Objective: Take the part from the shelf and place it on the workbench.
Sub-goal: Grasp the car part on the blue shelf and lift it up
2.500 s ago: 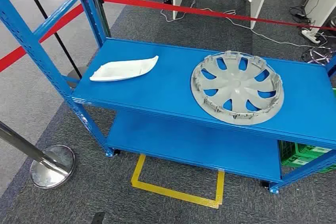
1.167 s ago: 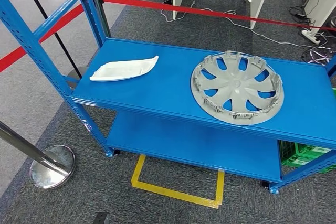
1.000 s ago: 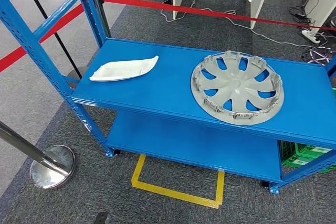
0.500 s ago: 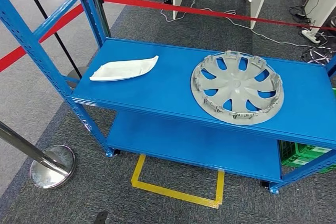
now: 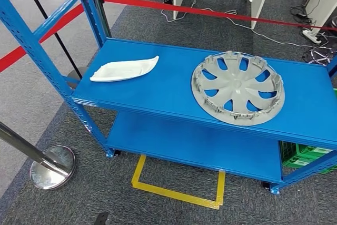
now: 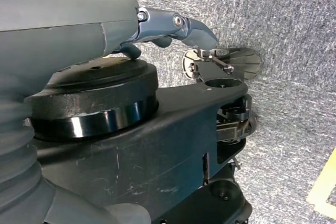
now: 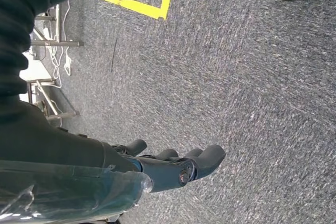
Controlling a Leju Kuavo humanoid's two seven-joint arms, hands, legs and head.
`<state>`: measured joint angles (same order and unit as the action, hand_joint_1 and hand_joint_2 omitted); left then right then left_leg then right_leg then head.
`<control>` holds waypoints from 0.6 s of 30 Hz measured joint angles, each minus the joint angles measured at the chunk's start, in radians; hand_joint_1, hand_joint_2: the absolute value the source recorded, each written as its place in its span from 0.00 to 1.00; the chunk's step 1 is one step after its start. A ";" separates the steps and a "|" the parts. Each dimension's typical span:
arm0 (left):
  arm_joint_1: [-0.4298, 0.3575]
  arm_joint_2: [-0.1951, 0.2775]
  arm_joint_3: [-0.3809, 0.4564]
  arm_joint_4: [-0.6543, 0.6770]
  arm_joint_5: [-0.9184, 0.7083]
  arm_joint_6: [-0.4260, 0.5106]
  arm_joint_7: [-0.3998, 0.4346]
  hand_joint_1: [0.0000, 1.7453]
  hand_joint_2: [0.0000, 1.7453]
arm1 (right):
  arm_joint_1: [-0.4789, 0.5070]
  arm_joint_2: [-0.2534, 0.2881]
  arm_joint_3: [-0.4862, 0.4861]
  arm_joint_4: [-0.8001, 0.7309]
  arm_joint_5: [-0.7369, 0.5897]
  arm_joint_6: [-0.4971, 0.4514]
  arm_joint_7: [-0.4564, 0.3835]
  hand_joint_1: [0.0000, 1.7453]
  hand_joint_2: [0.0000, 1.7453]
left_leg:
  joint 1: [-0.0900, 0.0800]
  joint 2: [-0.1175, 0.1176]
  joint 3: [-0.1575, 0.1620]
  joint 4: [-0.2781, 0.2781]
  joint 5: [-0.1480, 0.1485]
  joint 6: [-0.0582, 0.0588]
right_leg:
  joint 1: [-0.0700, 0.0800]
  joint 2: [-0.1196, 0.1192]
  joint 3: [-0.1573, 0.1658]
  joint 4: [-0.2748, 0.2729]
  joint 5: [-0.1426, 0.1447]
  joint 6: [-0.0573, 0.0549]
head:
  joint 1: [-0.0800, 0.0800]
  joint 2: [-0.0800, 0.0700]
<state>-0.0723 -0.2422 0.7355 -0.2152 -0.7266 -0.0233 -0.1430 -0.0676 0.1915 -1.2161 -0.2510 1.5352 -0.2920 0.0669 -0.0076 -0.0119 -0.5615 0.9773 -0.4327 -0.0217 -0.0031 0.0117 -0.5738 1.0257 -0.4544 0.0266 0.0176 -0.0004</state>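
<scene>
Hubcap [image 5: 237,87], grey, lies flat with its inner clipped side up on the right half of the blue shelf's [image 5: 170,90] top deck, near the front edge. White curved trim piece [image 5: 124,69] lies on the left half of the same deck, well apart from the hubcap. Which of the two is the task's part cannot be told. Lower deck of the shelf sits just above grey carpet [image 5: 99,188]. Yellow tape outline [image 5: 179,192] is marked on the carpet in front of the shelf. Green crate [image 5: 306,156] is tucked under the shelf's right end. Red barrier tape [image 5: 206,11] runs behind the shelf; chrome stanchion base [image 5: 52,167] stands to the front left. White cables [image 5: 238,22] trail across the floor at the back.

Left hand [image 6: 174,27] hangs over carpet, fingers extended, holding nothing. Right hand [image 7: 174,163] also points at the carpet, fingers straight and side by side, nothing in them. Both hands released, well away from the shelf.
</scene>
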 joint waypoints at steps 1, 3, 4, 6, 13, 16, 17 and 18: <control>0.000 0.000 0.000 0.000 -0.001 0.000 0.000 0.00 1.00 | 0.000 0.000 0.000 0.000 0.000 0.000 0.000 0.00 1.00 | 0.000 0.000 0.000 0.000 0.000 0.000 | 0.000 0.000 0.000 0.000 0.000 0.000 | 0.000 0.000; 0.000 0.000 0.000 0.000 -0.003 0.000 0.000 0.00 1.00 | 0.000 0.000 0.000 0.000 -0.001 0.000 0.000 0.00 1.00 | 0.000 0.000 0.000 0.000 0.000 0.000 | 0.000 0.000 0.000 0.000 0.000 0.000 | 0.000 0.000; 0.000 0.000 0.000 0.000 -0.004 0.000 0.000 0.00 1.00 | 0.000 0.000 0.000 0.000 -0.001 0.000 0.001 0.00 1.00 | 0.000 0.000 0.000 0.000 0.000 0.000 | 0.000 0.000 0.000 0.000 0.000 0.000 | 0.000 0.000; 0.000 0.000 0.000 0.000 -0.005 0.000 0.000 0.00 1.00 | 0.000 0.000 0.000 0.000 -0.001 0.000 0.001 0.00 1.00 | 0.000 0.000 0.000 0.000 0.000 0.000 | 0.000 0.000 0.000 0.000 0.000 0.000 | 0.000 0.000; 0.000 0.000 0.000 0.000 -0.007 -0.001 0.000 0.00 1.00 | 0.000 0.000 0.000 0.000 -0.004 0.000 0.002 0.00 1.00 | 0.000 0.000 0.000 0.000 0.000 0.000 | 0.000 0.000 0.000 0.000 0.000 0.000 | 0.000 0.000; 0.000 0.000 0.000 0.000 -0.007 -0.001 0.000 0.00 1.00 | 0.000 0.000 0.000 0.000 -0.004 0.000 0.002 0.00 1.00 | 0.000 0.000 0.000 0.000 0.000 0.000 | 0.000 0.000 0.000 0.000 0.000 0.000 | 0.000 0.000; 0.000 0.000 0.000 0.000 -0.007 -0.002 0.000 0.00 1.00 | 0.000 0.000 0.000 0.000 -0.004 0.000 0.002 0.00 1.00 | 0.000 0.000 0.000 0.000 0.000 0.000 | 0.000 0.000 0.000 0.000 0.000 0.000 | 0.000 0.000; 0.000 0.000 0.000 0.000 -0.007 -0.002 0.000 0.00 1.00 | 0.000 0.000 0.000 0.000 -0.004 0.000 0.002 0.00 1.00 | 0.000 0.000 0.000 0.000 0.000 0.000 | 0.000 0.000 0.000 0.000 0.000 0.000 | 0.000 0.000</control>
<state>-0.0723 -0.2422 0.7355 -0.2152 -0.7336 -0.0248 -0.1431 -0.0678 0.1915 -1.2161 -0.2510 1.5316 -0.2922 0.0687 -0.0076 -0.0119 -0.5615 0.9773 -0.4327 -0.0217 -0.0031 0.0117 -0.5738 1.0257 -0.4544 0.0266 0.0175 -0.0004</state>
